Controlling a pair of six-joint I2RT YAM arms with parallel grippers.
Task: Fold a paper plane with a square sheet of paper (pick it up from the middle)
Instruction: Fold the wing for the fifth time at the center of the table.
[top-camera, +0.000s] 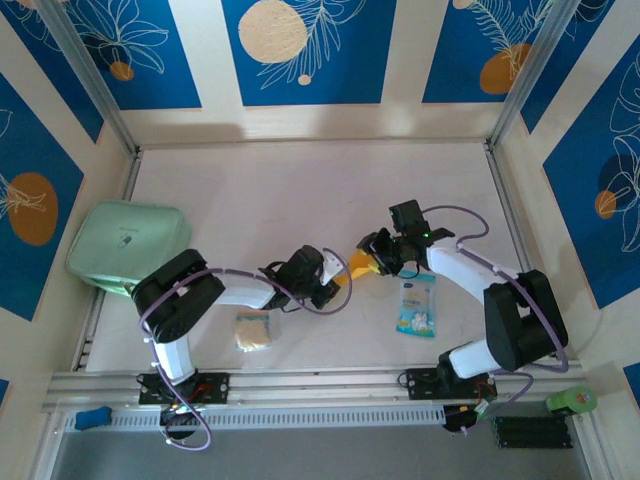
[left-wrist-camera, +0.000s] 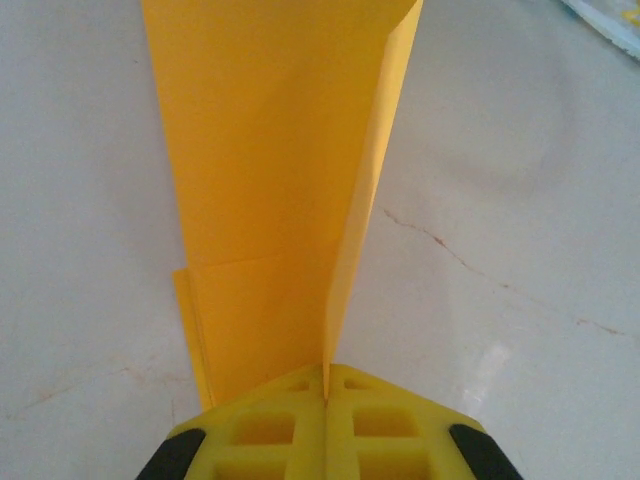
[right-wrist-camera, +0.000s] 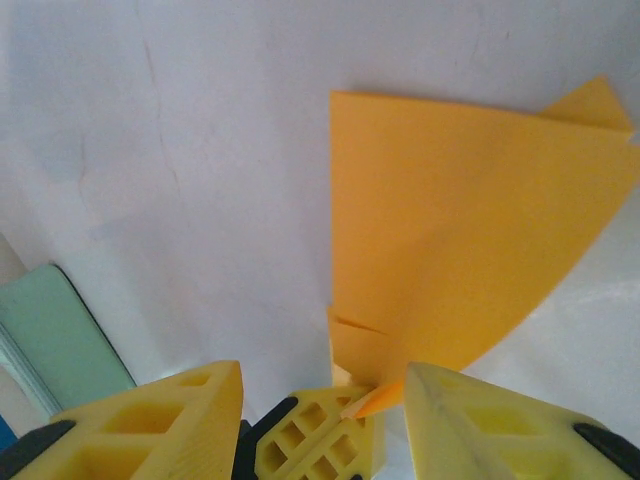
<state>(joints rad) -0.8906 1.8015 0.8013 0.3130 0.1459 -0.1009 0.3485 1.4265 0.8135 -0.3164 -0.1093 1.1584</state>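
Observation:
The orange-yellow square sheet of paper (left-wrist-camera: 270, 180) is folded into a long, layered shape with an upright centre crease. It hangs just above the table between the two arms (top-camera: 358, 265). My left gripper (left-wrist-camera: 325, 385) is shut on the crease at the paper's near end. It sits left of the paper in the top view (top-camera: 330, 280). My right gripper (right-wrist-camera: 322, 375) stands part open, higher up and away from the left gripper's tips. The paper (right-wrist-camera: 450, 230) fans out beyond them. In the top view the right gripper (top-camera: 375, 255) is at the paper's right.
A blue-white printed packet (top-camera: 418, 307) lies under the right arm's forearm. A small beige spongy square (top-camera: 253, 331) lies near the front, below the left arm. A pale green pouch (top-camera: 128, 245) sits at the table's left edge. Walls close the table in.

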